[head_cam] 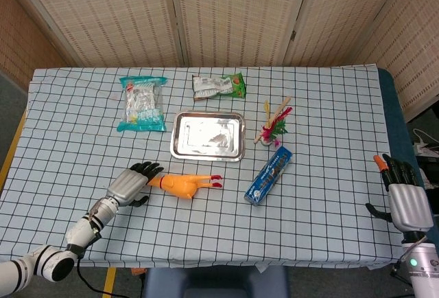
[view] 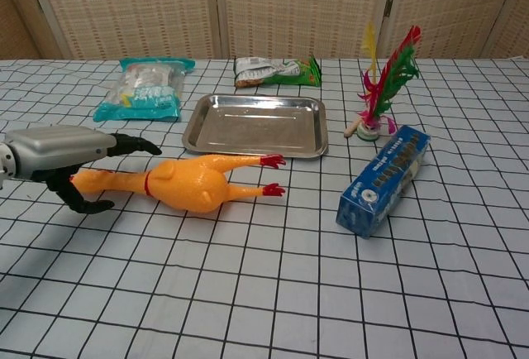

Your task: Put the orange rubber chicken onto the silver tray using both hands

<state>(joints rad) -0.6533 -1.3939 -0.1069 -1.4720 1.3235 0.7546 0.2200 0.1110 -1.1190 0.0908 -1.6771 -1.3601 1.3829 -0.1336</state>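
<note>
The orange rubber chicken [head_cam: 184,185] [view: 192,184] lies on its side on the checked cloth, red feet pointing right, just in front of the silver tray [head_cam: 178,148] [view: 254,144], which holds nothing. My left hand [head_cam: 132,183] [view: 59,147] is over the chicken's head and neck. Its fingers [view: 132,144] reach past the far side and the thumb [view: 86,204] is on the near side, not closed on the neck. My right hand [head_cam: 404,198] hovers at the table's right edge, far from the chicken, fingers extended and holding nothing; the chest view does not show it.
A cyan snack bag [head_cam: 142,104] [view: 142,89] and a green packet [head_cam: 218,86] [view: 277,70] lie behind the tray. A feather shuttlecock [head_cam: 273,125] [view: 380,88] stands right of the tray, with a blue box [head_cam: 269,174] [view: 384,179] in front of it.
</note>
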